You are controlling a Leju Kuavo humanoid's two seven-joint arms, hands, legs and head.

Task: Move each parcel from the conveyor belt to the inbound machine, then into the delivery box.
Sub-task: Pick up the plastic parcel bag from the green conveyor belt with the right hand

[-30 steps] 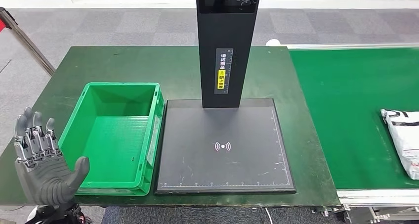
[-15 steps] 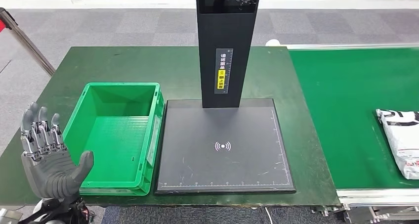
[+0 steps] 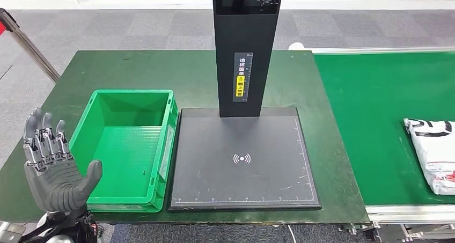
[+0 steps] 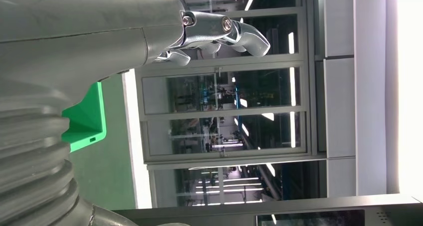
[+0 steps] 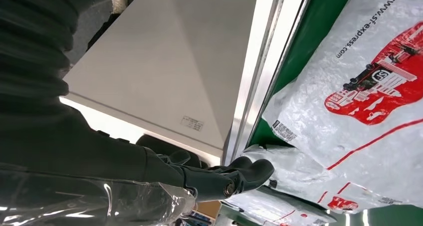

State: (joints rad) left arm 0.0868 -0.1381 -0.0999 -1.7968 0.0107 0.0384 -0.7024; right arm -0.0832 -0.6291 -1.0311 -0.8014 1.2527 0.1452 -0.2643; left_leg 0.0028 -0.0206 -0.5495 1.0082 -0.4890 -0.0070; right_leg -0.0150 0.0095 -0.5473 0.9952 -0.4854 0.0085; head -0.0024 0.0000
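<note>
Parcels lie cut off on conveyor belt (image 3: 375, 125).

We see a white plastic parcel (image 3: 435, 154) with black and red print lying flat on the green conveyor belt (image 3: 370, 114), at its right. The black inbound machine (image 3: 244, 157) stands beside the empty green delivery box (image 3: 126, 146).

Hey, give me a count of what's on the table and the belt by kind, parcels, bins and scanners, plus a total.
Parcels: at least 3, the white bags on the belt
Bins: 1, the green crate, nothing inside
Scanners: 1, the black machine with its post
Total: at least 5
</note>
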